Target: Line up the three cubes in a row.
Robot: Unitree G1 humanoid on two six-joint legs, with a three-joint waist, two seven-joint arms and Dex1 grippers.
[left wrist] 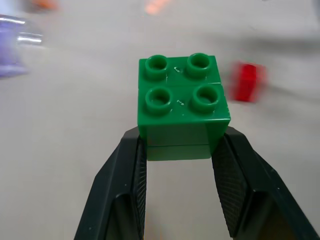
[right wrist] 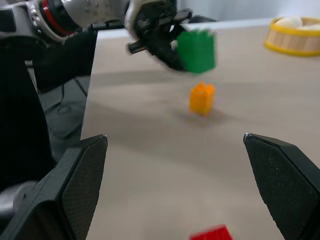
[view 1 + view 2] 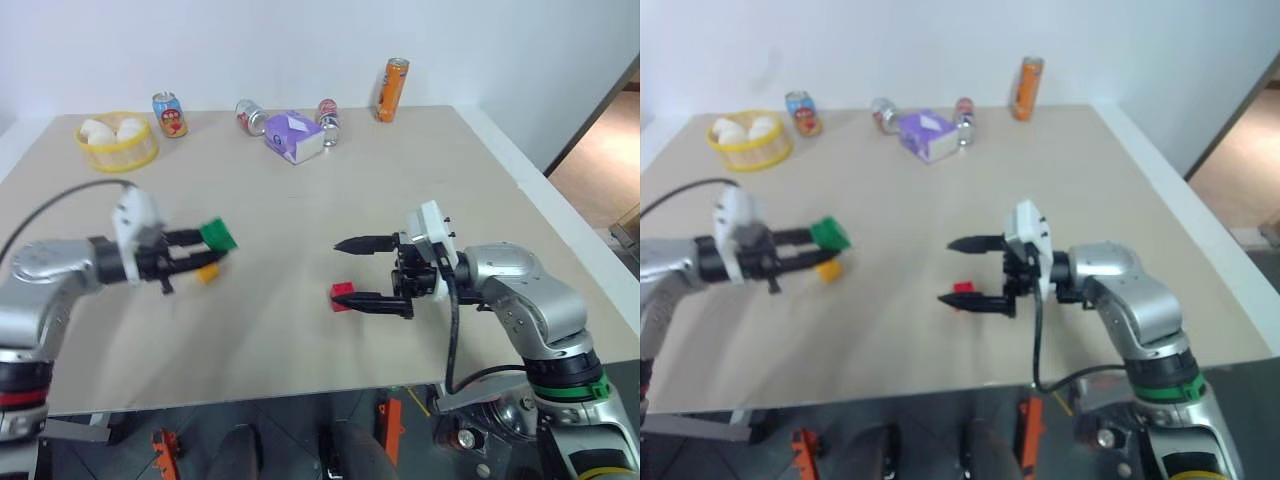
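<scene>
Between left gripper [image 3: 205, 252] fingers, green cube [image 3: 218, 235]

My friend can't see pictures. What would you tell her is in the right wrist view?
The left gripper holds a green cube in the air above a tan table. A yellow-orange cube sits on the table just below it, and a red cube lies nearer. The right gripper is wide open and holds nothing, and a yellow basket stands far off.

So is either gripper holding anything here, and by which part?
The left gripper holds the green cube by two opposite side walls, studs facing up, off the table. The right gripper is open and holds nothing.
</scene>
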